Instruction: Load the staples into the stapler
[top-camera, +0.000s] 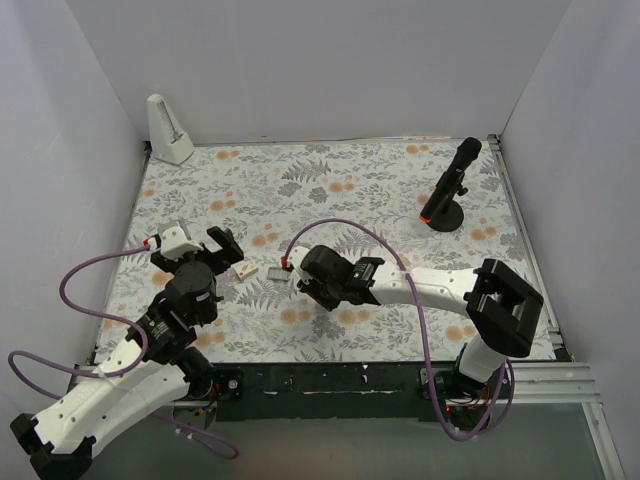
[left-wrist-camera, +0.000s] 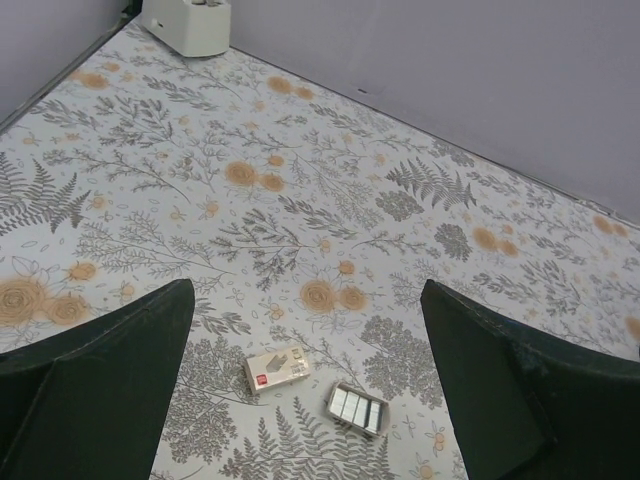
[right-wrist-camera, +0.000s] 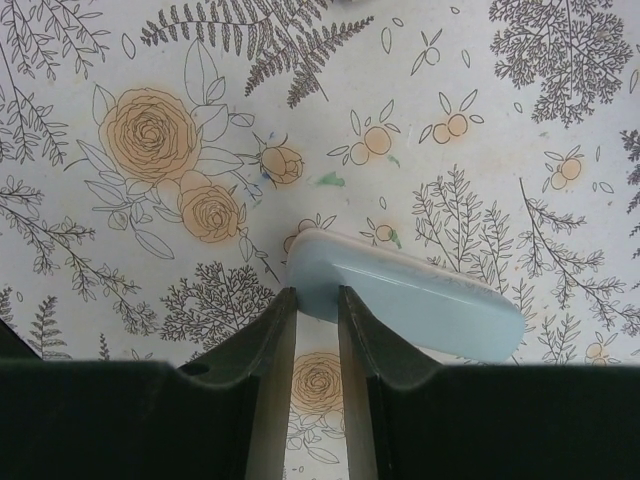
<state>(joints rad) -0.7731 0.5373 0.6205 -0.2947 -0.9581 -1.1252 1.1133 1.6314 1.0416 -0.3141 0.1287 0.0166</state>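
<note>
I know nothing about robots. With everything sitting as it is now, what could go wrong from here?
1. The right hand is at only one end of the light-blue oblong stapler, and most of it sticks out sideways. If gripped there, it could swivel or slip free.
2. The tiny beige cardboard box and the small grey metallic staple block lie close together below the open left hand. Grabbing one might knock the other away.

Light-blue stapler (right-wrist-camera: 410, 305) lying on table, staples box (left-wrist-camera: 277, 367) flat

One each: stapler (right-wrist-camera: 420, 300), staple box (left-wrist-camera: 275, 368), staple block (left-wrist-camera: 357, 408), white wedge (top-camera: 168, 130), black stand (top-camera: 447, 192).
</note>
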